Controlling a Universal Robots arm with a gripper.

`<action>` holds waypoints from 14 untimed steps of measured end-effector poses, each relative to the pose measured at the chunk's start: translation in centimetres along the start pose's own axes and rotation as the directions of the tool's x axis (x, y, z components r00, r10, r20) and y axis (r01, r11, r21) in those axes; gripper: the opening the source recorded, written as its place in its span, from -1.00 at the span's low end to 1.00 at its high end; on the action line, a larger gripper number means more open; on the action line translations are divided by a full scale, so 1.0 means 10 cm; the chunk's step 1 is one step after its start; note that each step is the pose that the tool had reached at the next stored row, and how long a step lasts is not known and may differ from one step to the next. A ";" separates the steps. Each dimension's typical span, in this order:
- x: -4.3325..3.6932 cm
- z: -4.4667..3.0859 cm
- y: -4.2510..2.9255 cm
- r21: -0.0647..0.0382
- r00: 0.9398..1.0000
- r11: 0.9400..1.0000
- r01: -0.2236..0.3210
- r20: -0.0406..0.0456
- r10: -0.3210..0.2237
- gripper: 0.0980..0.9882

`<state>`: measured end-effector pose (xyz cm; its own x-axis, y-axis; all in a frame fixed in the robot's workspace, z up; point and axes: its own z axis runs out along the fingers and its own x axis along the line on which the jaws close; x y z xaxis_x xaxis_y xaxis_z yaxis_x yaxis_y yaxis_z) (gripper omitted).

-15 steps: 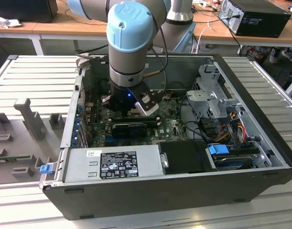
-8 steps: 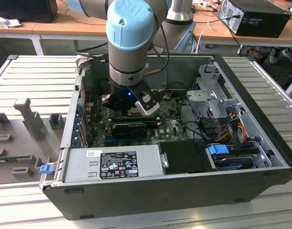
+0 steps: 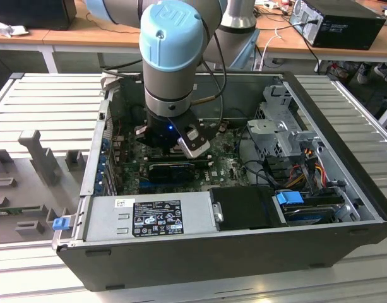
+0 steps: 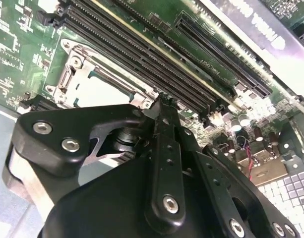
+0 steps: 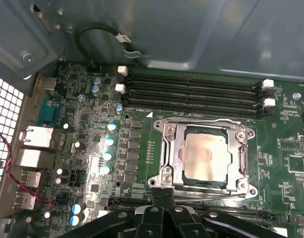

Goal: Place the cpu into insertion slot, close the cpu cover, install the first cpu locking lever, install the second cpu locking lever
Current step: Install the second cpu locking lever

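Note:
In the first wrist view the cpu (image 5: 206, 156) lies flat in the insertion slot (image 5: 158, 181), its dull silver top showing through the window of the cpu cover (image 5: 170, 146), which lies down over it. My gripper (image 5: 164, 196) is shut, with its fingertips together just at the socket's near edge and nothing visible between them. A thin metal rod (image 5: 211, 195) runs along that edge. The second wrist view shows the same fingertips (image 4: 164, 101) beside the cover (image 4: 72, 74) and cpu (image 4: 99, 89). In the exterior view the gripper (image 3: 168, 146) reaches down into the open computer case.
Long black memory slots (image 5: 191, 94) run along the socket's far side. A black graphics card (image 3: 171, 169) lies beside the gripper. The power supply (image 3: 149, 214), drive cage (image 3: 281, 126) and grey case wall (image 5: 166, 29) hem the board in. A black cable loop (image 5: 99, 37) hangs from the wall.

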<state>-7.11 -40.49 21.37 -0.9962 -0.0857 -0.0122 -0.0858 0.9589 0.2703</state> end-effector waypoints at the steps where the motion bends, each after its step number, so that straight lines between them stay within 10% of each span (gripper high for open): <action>1: 0.003 0.002 -0.010 -0.004 1.000 1.000 0.000 0.000 0.000 -0.98; 14: 0.019 0.104 -0.087 -0.077 1.000 0.997 0.001 0.007 -0.001 -0.98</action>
<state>-7.23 -41.06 20.13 -0.9962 -0.0844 -0.0189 -0.0858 0.9351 0.3438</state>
